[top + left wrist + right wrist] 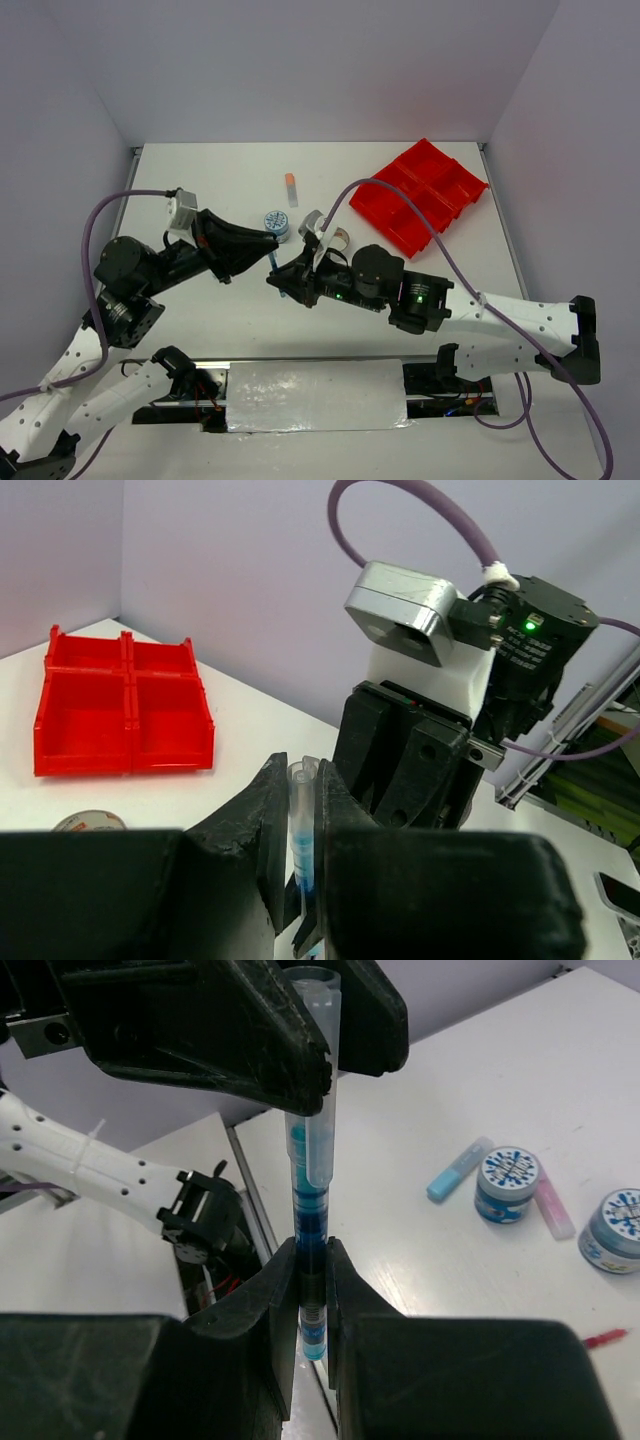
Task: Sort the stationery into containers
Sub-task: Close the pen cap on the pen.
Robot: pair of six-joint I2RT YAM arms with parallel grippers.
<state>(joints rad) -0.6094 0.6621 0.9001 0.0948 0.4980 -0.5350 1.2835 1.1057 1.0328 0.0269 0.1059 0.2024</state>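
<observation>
1. Your left claw (302,780) is clamped together on the clear, capped end of the blue pen (300,845). It holds the pen up off the worktop (200,180).
2. The pen bridges both claws, its blue barrel running from the left claw straight into the right one. This looks like a mid-air hand-over.
3. Your right claw (312,1260) is clamped on the barrel's other end. Open only one claw, and only once the other grips squarely. Draw the freed claw straight back so you don't twist or flick the pen.
4. The red tray (440,192) lies beyond and to the right of the right claw. Carry the pen there level and lower it lengthwise into a compartment.
</observation>
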